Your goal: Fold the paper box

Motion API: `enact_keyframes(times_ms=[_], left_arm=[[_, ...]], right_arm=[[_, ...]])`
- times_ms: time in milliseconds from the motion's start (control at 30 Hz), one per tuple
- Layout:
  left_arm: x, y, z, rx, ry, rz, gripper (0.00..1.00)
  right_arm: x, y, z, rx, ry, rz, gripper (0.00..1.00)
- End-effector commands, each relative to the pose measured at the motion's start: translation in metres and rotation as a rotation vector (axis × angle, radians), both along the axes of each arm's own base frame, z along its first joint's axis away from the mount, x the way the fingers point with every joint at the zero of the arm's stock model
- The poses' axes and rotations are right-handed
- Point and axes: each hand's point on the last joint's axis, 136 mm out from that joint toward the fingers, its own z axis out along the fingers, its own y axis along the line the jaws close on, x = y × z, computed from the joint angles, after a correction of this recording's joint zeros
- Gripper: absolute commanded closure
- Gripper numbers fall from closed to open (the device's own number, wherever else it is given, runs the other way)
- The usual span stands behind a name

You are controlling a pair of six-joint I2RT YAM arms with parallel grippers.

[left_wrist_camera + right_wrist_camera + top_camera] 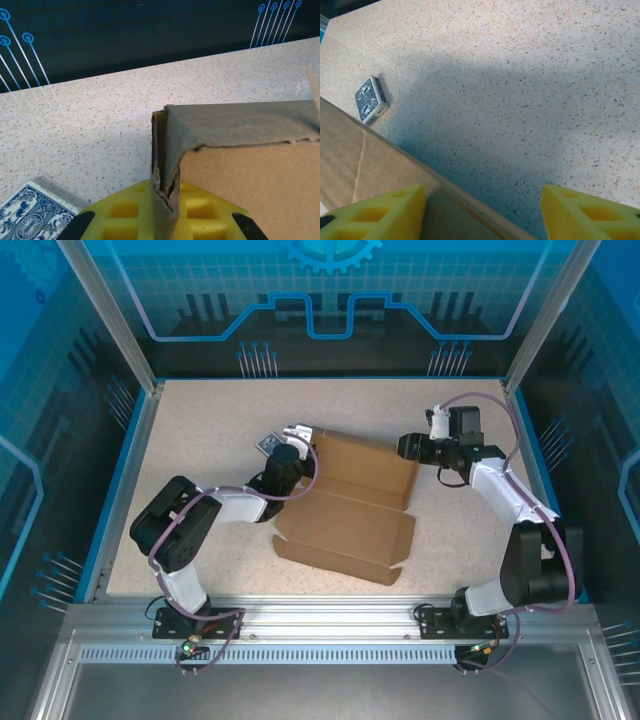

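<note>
**Box partly raised, lid panel flat**

The paper box (350, 515) lies mid-desk (200, 420), its long axis roughly left to right and its flat panel spread toward the near edge. Only the far portion stands up; the rest looks unfolded. The left tool (165, 200) is clamped on the far-left corner flap, while the right tool (482, 210) gapes astride the far-right edge

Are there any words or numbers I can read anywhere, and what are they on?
No readable words or numbers anywhere.
The card pack: blue-and-white pattern, no letters to make out.
The cardboard box: plain brown, nothing printed.
The back wall: blue line drawings and part of a gear shape, no words.
</note>
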Motion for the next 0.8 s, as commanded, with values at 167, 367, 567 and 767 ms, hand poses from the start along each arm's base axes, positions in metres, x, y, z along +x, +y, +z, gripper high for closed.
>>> enact_keyframes(times_ms=[167, 367, 567, 767], left_arm=[[0.001, 0.000, 0.001, -0.030, -0.042, 0.006, 0.84], [-0.002, 0.002, 0.006, -0.032, -0.053, 0.010, 0.81], [-0.001, 0.002, 0.008, -0.023, -0.061, 0.009, 0.89], [0.000, 0.005, 0.017, -0.015, -0.083, 0.018, 0.98]], right_arm=[[-0.023, 0.000, -0.029, -0.075, 0.038, 0.032, 0.41], [-0.021, 0.004, -0.012, -0.095, -0.023, 0.040, 0.41], [-0.016, 0.008, 0.005, -0.096, -0.064, 0.047, 0.40], [-0.007, 0.006, 0.038, -0.112, -0.126, 0.032, 0.33]])
